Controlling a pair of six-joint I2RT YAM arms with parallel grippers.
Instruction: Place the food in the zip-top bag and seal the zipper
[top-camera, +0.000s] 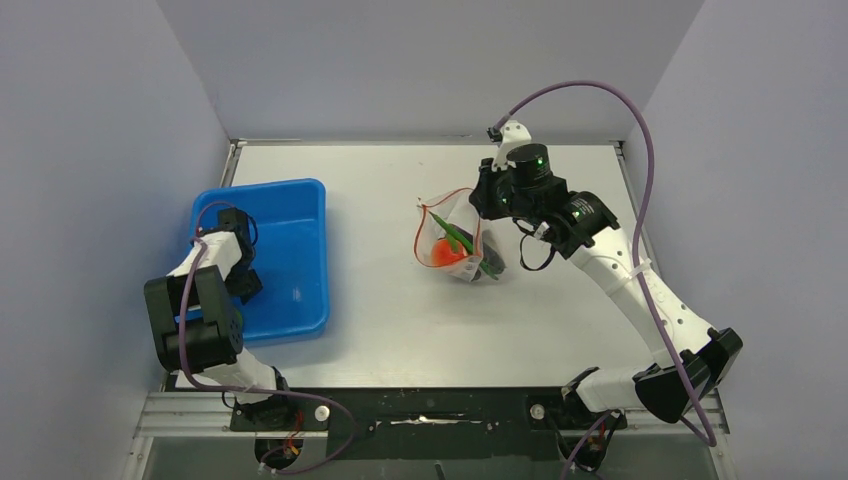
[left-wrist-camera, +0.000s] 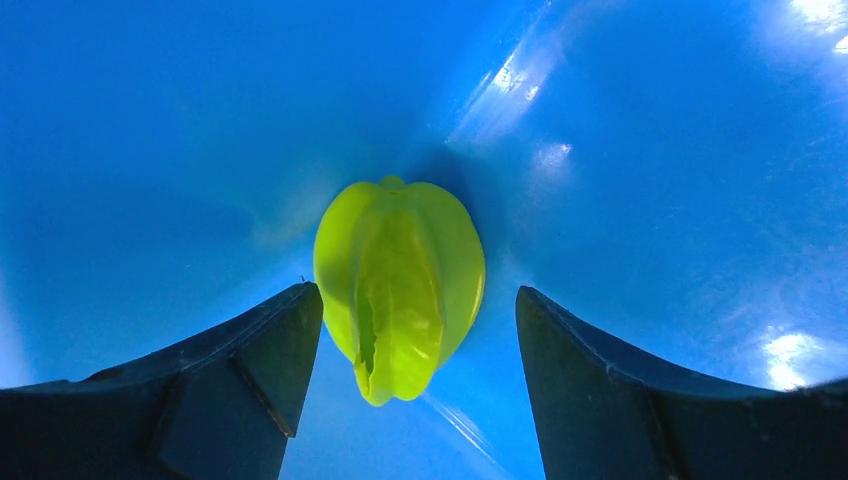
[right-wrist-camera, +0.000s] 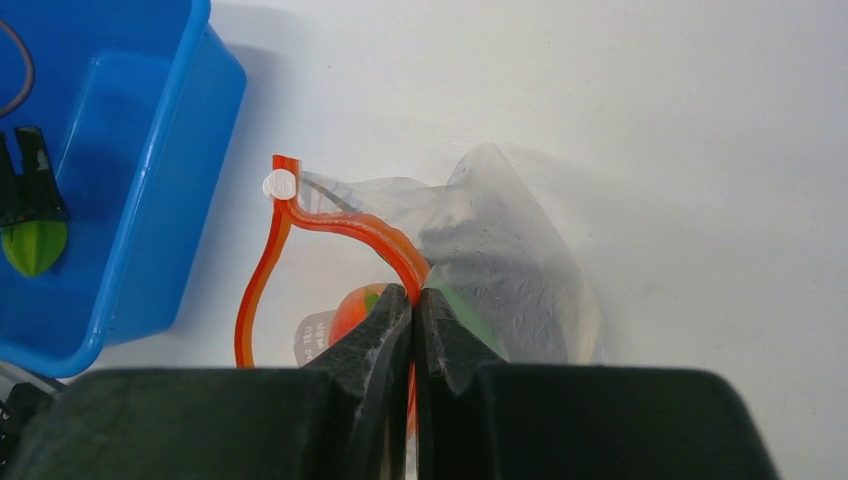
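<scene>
While the left arm is hovering inside the blue tray, its jaws are standing released, one on either side of the lime-green round fruit. The fruit is lying on the tray's floor, close to where two of its walls appear to be meeting. Off the tray's right side, apart from it on the surface, the zip-top bag is lying with its mouth gaping. The right arm is keeping its jaws clenched on the zipper, pinching the red strip and propping that edge up. The orange-red round fruit and the long thin green pod are already sitting inside the bag. A dark shape beside them may be the grape bunch, though that is hard to tell.

Several things are looking risky. The lime fruit is glossy and ribbed, so closing jaws could be squeezing it out sideways or pushing it into the tray's corner rather than gripping it. A jaw could also be catching on the tray's wall, since the fruit is lying so near it. Over at the bag, the hold is on a thin strip only. Any tug could be sliding the strip free and letting the mouth collapse, and then the incoming fruit would be striking the rim and rolling off across the surface. The bag is light and crinkly, so lifting its edge too far could be tipping out what it is holding.
</scene>
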